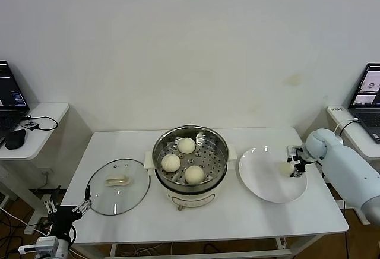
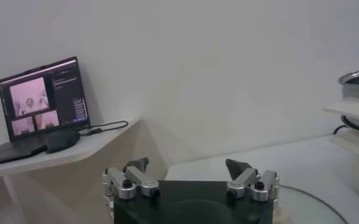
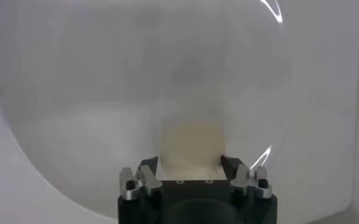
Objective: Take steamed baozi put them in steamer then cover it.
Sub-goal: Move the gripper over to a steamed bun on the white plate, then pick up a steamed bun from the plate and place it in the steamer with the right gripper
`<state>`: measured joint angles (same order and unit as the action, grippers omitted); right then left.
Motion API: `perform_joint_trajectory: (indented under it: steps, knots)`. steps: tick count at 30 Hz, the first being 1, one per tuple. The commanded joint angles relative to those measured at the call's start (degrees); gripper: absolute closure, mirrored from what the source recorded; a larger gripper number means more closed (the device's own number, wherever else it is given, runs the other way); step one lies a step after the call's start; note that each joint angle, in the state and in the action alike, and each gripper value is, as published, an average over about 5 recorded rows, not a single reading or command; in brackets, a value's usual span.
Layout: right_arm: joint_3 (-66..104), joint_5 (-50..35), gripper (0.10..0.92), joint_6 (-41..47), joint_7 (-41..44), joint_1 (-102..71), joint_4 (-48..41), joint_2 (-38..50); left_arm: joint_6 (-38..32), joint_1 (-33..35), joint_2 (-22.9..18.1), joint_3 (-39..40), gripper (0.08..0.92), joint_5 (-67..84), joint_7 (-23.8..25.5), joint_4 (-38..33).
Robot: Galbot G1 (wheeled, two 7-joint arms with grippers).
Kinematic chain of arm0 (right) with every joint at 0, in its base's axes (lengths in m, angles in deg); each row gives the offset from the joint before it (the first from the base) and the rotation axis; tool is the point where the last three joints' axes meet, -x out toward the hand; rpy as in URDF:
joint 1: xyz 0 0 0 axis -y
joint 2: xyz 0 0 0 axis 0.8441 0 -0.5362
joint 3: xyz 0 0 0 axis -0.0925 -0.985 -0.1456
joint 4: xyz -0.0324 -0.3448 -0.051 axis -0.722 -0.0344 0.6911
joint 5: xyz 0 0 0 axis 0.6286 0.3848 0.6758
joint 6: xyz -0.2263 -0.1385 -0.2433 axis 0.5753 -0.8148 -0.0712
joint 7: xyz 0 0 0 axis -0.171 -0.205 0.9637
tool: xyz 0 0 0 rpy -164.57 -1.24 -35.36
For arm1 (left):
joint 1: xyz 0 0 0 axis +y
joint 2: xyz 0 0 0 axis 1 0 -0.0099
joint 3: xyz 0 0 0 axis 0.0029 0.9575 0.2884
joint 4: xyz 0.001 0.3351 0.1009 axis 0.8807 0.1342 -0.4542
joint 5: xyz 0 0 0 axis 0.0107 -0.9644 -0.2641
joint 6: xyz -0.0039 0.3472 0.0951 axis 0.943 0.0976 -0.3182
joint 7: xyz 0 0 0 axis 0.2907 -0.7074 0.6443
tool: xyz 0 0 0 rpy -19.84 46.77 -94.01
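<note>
Your right gripper [image 1: 292,167] reaches over the flat white plate [image 1: 261,182], fingers closing on the last cream-white round bun [image 3: 191,149]. Left gripper [image 2: 188,171] parked well above the table by table's left corner, fingers apart. Shiny steel steamer pot [image 1: 190,143] holds 3 buns; clear glass lid [image 1: 117,186] lies beside it.

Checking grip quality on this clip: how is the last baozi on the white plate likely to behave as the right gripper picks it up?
The baozi looks soft and rounded, so it probably dents if pinched hard. Its smooth dome could roll on the white plate if nudged off-centre. The right gripper has a finger on each side of it, which should steady it; it seems light, like the three already in the steamer.
</note>
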<state>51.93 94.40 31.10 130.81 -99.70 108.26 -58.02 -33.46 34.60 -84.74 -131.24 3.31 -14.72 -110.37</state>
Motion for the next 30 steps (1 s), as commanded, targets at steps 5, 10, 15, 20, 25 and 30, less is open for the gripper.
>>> perform_joint_trajectory:
  steps: [5,10,15,20,25,30]
  knots:
    - [-0.7,-0.9,0.441,0.0,0.8,0.6,1.9,1.2,-0.2,0.1,-0.2,-0.1,0.177,0.0,-0.1,-0.2]
    - [-1.1,-2.0,0.458,0.3,1.2,0.6,4.4,3.0,-0.3,0.1,-0.4,0.0,0.177,-0.1,-0.2,-0.2]
    - [-2.2,-4.3,0.498,1.2,1.7,1.0,9.0,6.4,-0.5,0.3,-0.5,-0.1,0.177,0.0,-0.2,-0.6]
    - [-6.2,-9.8,0.545,2.7,1.8,4.6,17.4,12.4,-0.5,0.4,-0.6,0.0,0.177,0.0,-0.2,-0.8]
    - [-15.0,-17.1,0.538,4.4,1.9,15.3,23.9,18.1,-0.6,0.4,-0.6,0.2,0.177,0.0,-0.2,-1.0]
    - [-27.3,-26.2,0.527,7.1,2.0,30.4,29.5,20.1,-0.6,0.2,-0.6,0.4,0.177,0.0,-0.2,-1.4]
